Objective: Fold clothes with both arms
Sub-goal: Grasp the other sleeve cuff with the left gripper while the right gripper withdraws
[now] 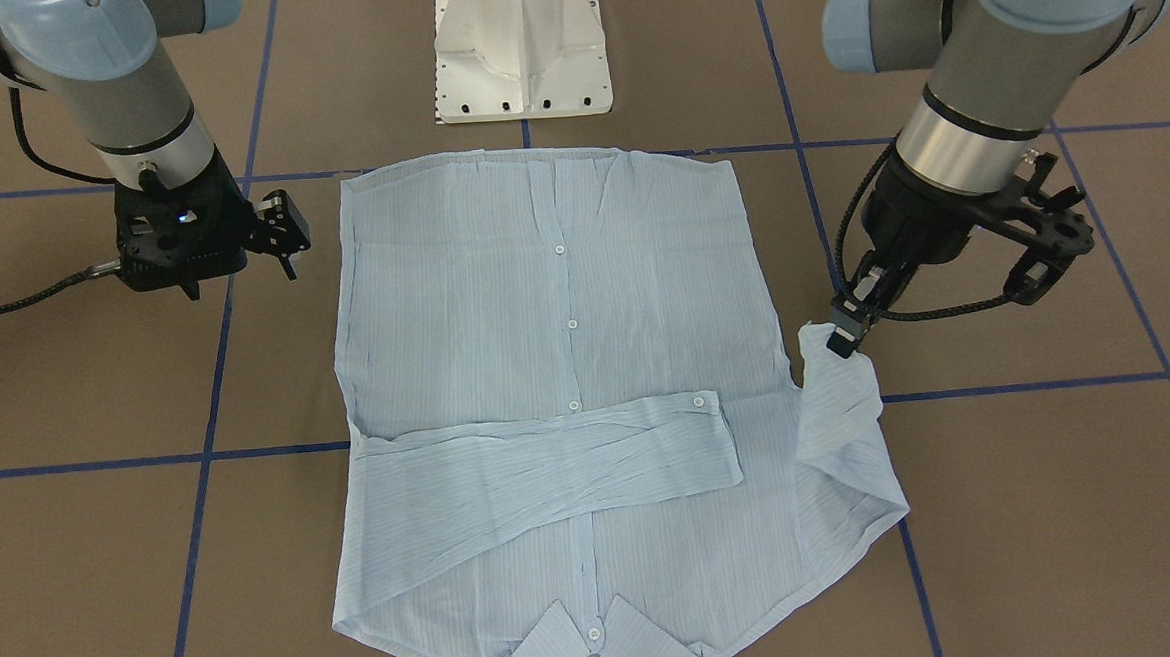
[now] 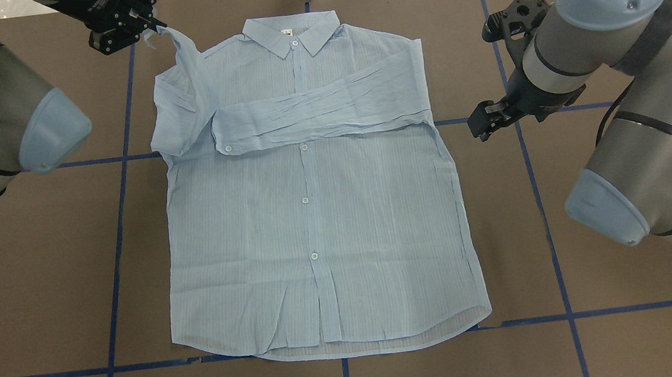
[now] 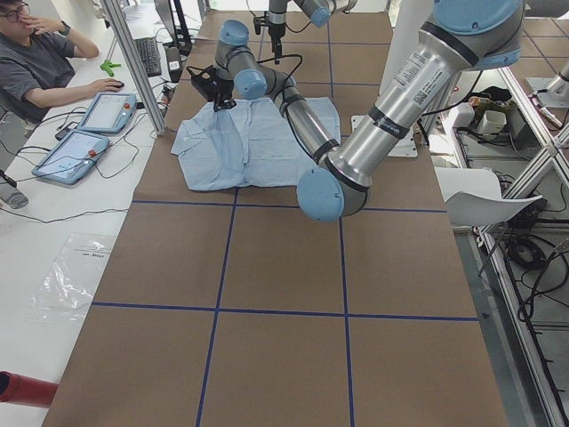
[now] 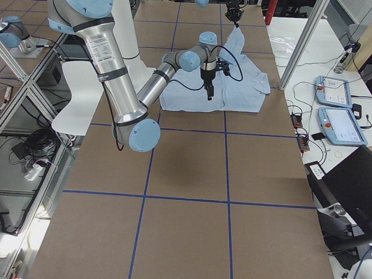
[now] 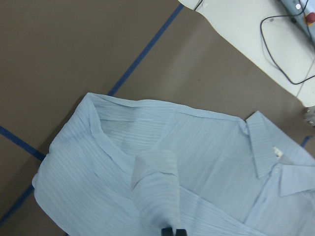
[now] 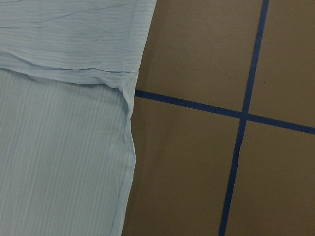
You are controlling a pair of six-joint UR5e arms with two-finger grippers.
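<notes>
My left gripper (image 2: 153, 27) pinches the cuff of the raised left sleeve (image 2: 190, 78), beyond the shoulder. The shirt (image 2: 315, 229) lies flat on the table (image 2: 36, 279) to its right, collar far. The other sleeve (image 2: 327, 110) is laid crosswise over the chest, where I judge mine goes too. My right gripper (image 2: 485, 123) hovers empty beside the hem-side edge; it is parted wide.

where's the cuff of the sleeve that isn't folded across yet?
Overhead view, upper left: the cuff is lifted off the table, pinched in the left gripper, just left of the shirt collar.

Brown table (image 2: 30, 280) gridded with blue tape (image 2: 640, 307) — white pedestal (image 1: 522, 51) at one edge, a seated person (image 3: 36, 71) alongside.
</notes>
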